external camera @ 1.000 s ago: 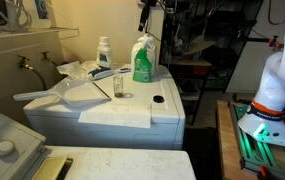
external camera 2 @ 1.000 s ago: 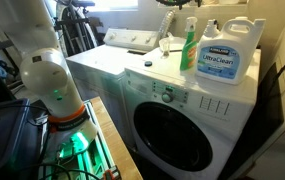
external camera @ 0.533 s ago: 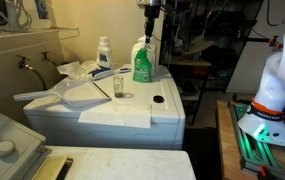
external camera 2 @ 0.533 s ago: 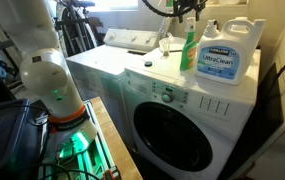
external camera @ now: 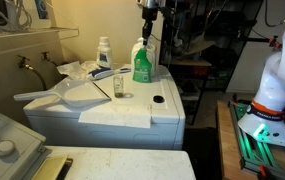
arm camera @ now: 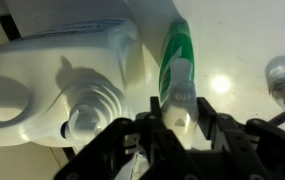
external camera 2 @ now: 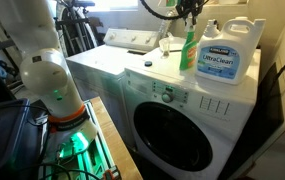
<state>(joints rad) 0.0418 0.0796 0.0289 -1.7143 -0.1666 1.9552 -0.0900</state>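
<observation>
The black two-fingered gripper (arm camera: 179, 118) hangs straight above the tall green plastic spray bottle with a white trigger head (arm camera: 175, 60). In the wrist view its jaws stand apart on either side of that white head, close along both flanks. Whether the pads actually press on the plastic cannot be told from these views, so a firm hold is not certain. In both exterior views the gripper (external camera: 149, 14) (external camera 2: 190, 8) sits at the very top of the bottle, which stands upright (external camera: 142, 66) (external camera 2: 188, 50) on the white counter (external camera: 132, 112) formed by the laundry machine tops, close to its back edge and near a rear corner. Just beside the bottle, and closer to that corner, stands a large white plastic detergent jug with a blue label (external camera 2: 227, 58), whose ribbed cap and handle fill the wrist view (arm camera: 52, 70); the two containers look nearly touching. A small clear glass (external camera: 118, 86) stands a little farther along the counter, away from the corner, and shows at the edge of the wrist view (arm camera: 282, 80). A small white bottle with a blue label (external camera: 103, 52) stands at the back edge, well apart from the jaws.
</observation>
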